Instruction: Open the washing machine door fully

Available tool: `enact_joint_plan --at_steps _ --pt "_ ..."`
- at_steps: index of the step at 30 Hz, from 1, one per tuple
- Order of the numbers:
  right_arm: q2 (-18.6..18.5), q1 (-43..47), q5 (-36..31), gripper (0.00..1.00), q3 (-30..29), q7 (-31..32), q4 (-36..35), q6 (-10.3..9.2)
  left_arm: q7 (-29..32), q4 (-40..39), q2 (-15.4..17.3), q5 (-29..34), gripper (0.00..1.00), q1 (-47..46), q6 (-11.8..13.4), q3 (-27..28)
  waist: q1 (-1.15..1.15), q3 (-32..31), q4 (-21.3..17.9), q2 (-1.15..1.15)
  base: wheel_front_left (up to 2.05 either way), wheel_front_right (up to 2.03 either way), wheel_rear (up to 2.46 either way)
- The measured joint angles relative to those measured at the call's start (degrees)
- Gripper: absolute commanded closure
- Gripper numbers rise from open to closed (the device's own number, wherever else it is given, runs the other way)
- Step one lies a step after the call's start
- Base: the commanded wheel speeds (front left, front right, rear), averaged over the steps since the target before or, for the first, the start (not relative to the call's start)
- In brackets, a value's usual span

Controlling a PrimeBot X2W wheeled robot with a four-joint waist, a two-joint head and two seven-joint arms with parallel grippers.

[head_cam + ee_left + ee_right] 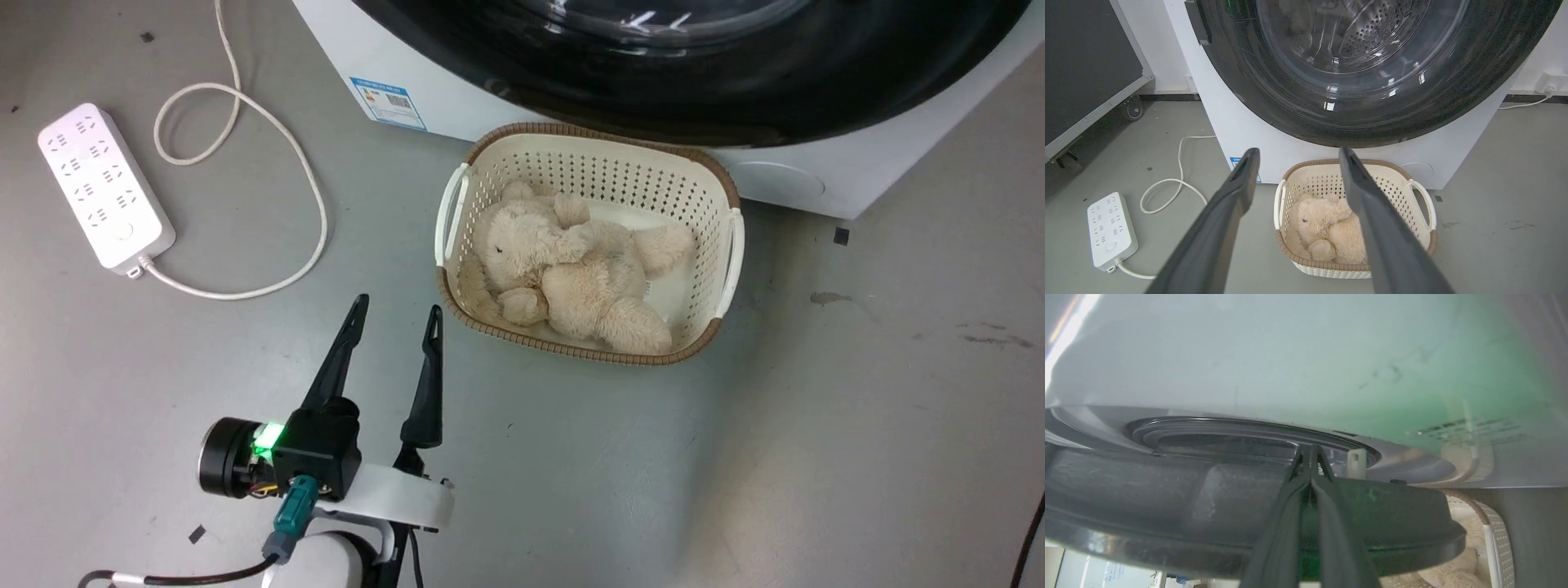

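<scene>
The washing machine door, a glossy black disc with a clear glass centre, spans the top of the head view and fills the upper left wrist view. In the right wrist view the door's dark inner side stands a small gap off the white machine front. My right gripper is shut, its tips reaching over the door's edge into that gap, with nothing visible between them. My left gripper hovers open over the floor, well short of the door, and stands open in its own view.
A cream basket holding a beige plush toy sits on the floor right below the door. A white power strip and its looped cable lie to the left. A black wheeled panel stands far left.
</scene>
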Motion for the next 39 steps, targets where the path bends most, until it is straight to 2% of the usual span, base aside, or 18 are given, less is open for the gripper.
enact_joint_plan --at_steps 8,18,24,27,31,32,36,38,39 --pt "0.75 4.00 2.05 1.00 -0.92 6.93 1.30 -0.09 -0.96 0.91 0.05 -0.44 0.00 -0.32 -0.01 -0.78 -0.01 -3.07 -0.38 0.00 0.00 0.00 0.00" --pt "7.45 14.51 6.99 1.00 -2.04 16.68 -0.62 -0.09 -1.96 2.86 0.66 -1.26 0.00 2.59 -0.52 -1.36 -0.02 -10.39 -1.54 0.00 0.00 0.00 0.00" --pt "8.58 21.58 9.80 1.00 -0.32 21.00 -4.71 -0.09 -1.97 3.74 1.34 -1.38 0.00 4.61 -0.89 -1.59 -0.02 -14.88 -1.84 0.00 0.00 0.00 0.00" --pt "8.47 24.55 15.25 1.00 4.34 22.37 -4.83 -0.09 -1.97 4.15 1.44 -1.38 0.00 5.45 -1.38 -1.91 -0.02 -16.64 -1.73 0.00 0.00 0.00 0.00" --pt "8.58 29.15 23.54 1.00 13.58 21.87 -5.69 -0.08 -1.97 4.67 1.54 -1.40 0.00 6.73 -1.57 -2.54 -0.02 -18.53 -1.46 0.00 0.00 0.00 0.00" --pt "8.68 34.24 31.77 1.00 24.13 19.54 -7.72 -0.08 -1.97 5.08 1.64 -1.40 0.00 7.98 -2.04 -3.00 -0.02 -20.03 -1.07 0.00 0.00 0.00 0.00" --pt "8.77 38.27 38.63 1.00 32.93 15.67 -10.14 -0.09 -1.97 6.16 1.62 -1.99 0.00 8.83 -2.15 -3.21 -0.01 -21.01 -0.49 0.00 0.00 0.00 0.00" --pt "8.93 41.09 44.09 1.00 42.76 9.87 -12.94 -0.09 -1.97 6.68 1.59 -2.43 0.00 9.31 -2.49 -3.15 -0.01 -21.66 0.15 0.00 0.00 0.00 0.00" --pt "8.94 41.23 44.52 1.00 43.80 9.02 -13.16 -0.09 -1.97 6.68 1.62 -2.46 0.00 9.46 -2.49 -3.08 -0.01 -21.69 0.13 0.00 0.00 0.00 0.00"
